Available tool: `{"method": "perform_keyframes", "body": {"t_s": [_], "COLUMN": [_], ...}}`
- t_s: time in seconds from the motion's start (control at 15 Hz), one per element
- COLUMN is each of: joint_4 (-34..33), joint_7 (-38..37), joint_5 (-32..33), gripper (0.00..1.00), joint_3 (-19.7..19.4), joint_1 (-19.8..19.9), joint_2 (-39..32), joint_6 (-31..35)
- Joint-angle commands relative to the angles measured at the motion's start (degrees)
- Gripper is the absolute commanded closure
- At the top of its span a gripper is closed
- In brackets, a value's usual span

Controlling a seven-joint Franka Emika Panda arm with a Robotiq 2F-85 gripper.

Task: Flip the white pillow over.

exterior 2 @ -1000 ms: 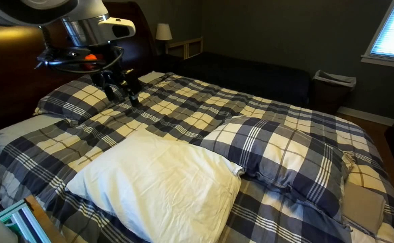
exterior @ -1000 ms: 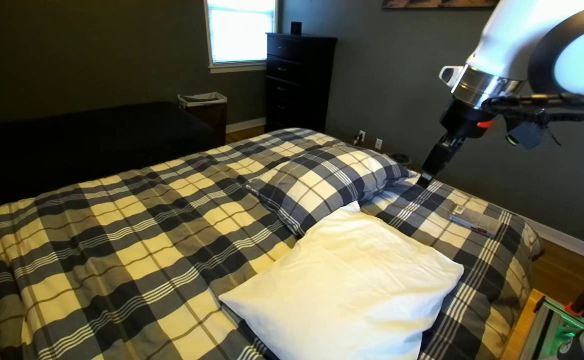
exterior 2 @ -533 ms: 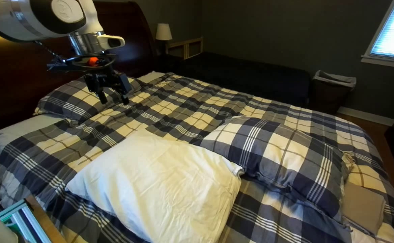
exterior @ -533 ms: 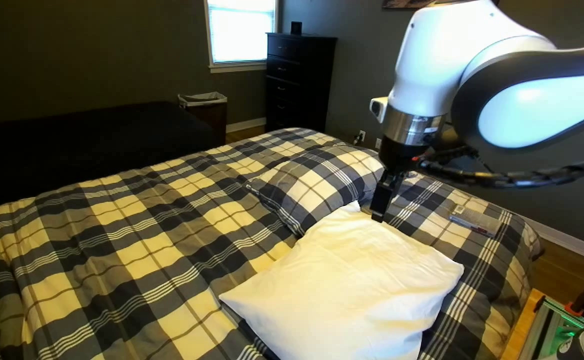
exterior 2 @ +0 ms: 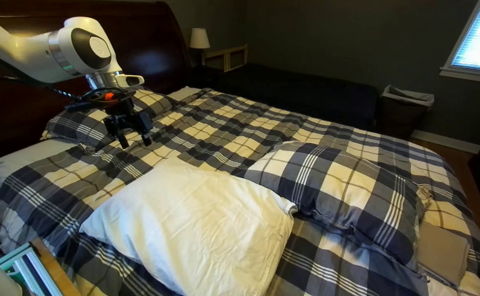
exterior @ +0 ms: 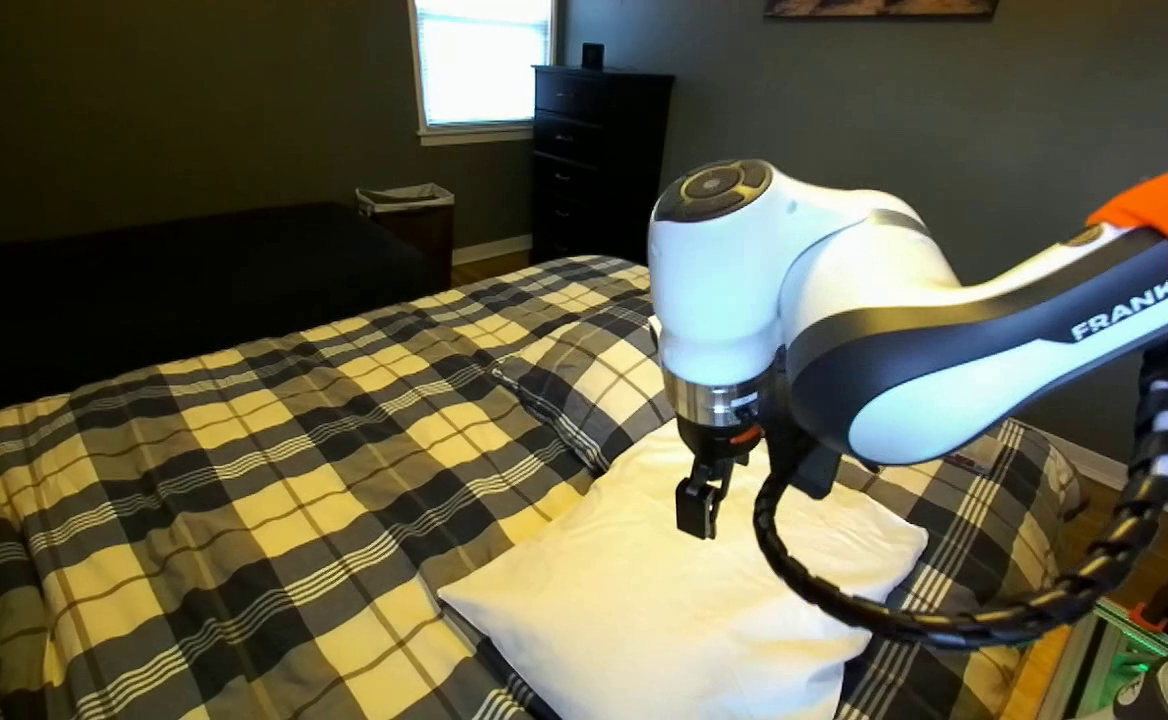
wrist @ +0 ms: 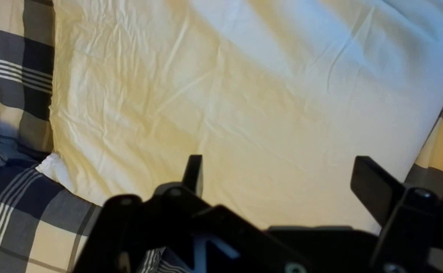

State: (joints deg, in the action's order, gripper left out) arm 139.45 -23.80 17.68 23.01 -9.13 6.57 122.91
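One white pillow point(wrist: 244, 102) lies below and apart from the end effector point(wrist: 278, 163), which is spread wide.

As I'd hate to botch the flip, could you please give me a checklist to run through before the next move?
1. Gripper open: ok, its fingers stand apart in the wrist view.
2. White pillow below it: ok, white fabric shows between the fingers.
3. Fingers clear of the pillow: ok, a gap shows in an exterior view.
4. Pillow gripped: not ok, nothing is held yet.
5. Pillow corner free of the plaid pillow: cannot tell whether they touch.
6. Pillow underside unobstructed: cannot tell, it is hidden.
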Motion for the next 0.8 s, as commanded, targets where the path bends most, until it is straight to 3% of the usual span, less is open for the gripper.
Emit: {"method": "perform_keyframes", "body": {"t_s": [0.0, 0.07, 0.13, 0.6, 0.73], "joint_4": [-3.9, -4.9, -1.8, -4.3, -7.2], "joint_7": [-7.9, -6.4, -5.0, -5.2, -9.9], "joint_5": [4.1, 4.7, 2.8, 3.3, 4.5], "gripper": [0.0, 0.0, 0.0, 0.0, 0.0], "joint_3": [0.0, -0.5, -1.8, -2.3, -1.7], "joint_1": [-3.4, -4.4, -4.6, -5.9, -7.9], "joint_2": [-8.7, -9.9, -5.7, -9.2, -13.0], "joint_6": [-1.1, -1.9, -0.1, -0.6, -4.1]}}
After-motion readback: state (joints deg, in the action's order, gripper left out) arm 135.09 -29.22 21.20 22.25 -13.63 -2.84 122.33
